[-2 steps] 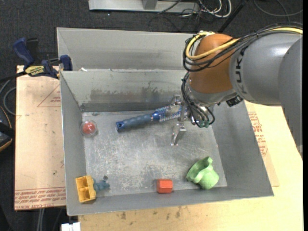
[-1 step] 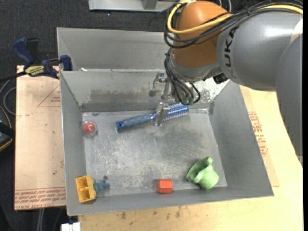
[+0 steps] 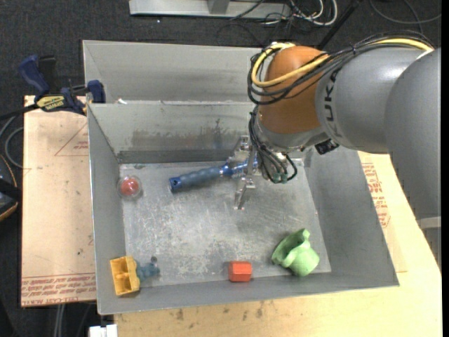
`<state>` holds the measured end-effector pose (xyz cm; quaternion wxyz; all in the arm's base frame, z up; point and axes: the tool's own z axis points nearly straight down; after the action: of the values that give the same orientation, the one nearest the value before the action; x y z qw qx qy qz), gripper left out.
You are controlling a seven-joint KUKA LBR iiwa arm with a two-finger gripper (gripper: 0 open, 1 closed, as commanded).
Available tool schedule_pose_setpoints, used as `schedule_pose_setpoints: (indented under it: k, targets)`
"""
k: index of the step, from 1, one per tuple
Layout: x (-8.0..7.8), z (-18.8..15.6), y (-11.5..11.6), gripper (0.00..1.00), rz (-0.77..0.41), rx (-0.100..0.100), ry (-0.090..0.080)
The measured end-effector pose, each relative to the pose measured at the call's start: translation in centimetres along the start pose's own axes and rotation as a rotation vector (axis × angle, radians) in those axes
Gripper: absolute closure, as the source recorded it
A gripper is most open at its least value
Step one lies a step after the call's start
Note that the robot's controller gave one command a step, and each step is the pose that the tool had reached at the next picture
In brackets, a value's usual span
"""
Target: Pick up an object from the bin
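Observation:
My gripper [image 3: 243,185] hangs low over the bin floor, right of centre and toward the back. A long blue-handled tool [image 3: 198,177] lies slanted on the floor to its left. The tool's right end reaches the gripper's left side, and I cannot make out whether they touch.
A small red ball [image 3: 130,186] rests near the left wall. Along the front lie a yellow block [image 3: 123,275] with a small blue piece [image 3: 148,271] beside it, a red cube [image 3: 240,271] and a green crumpled thing [image 3: 297,253]. The arm's orange cover and cables hang over the back right.

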<state>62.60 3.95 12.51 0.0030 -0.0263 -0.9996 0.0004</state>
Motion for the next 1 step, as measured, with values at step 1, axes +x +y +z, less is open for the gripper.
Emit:
schedule_pose_setpoints:
  k: [1]
  targets:
    - [-2.86,4.19,-2.51,0.00,0.031,-0.003,-0.014]
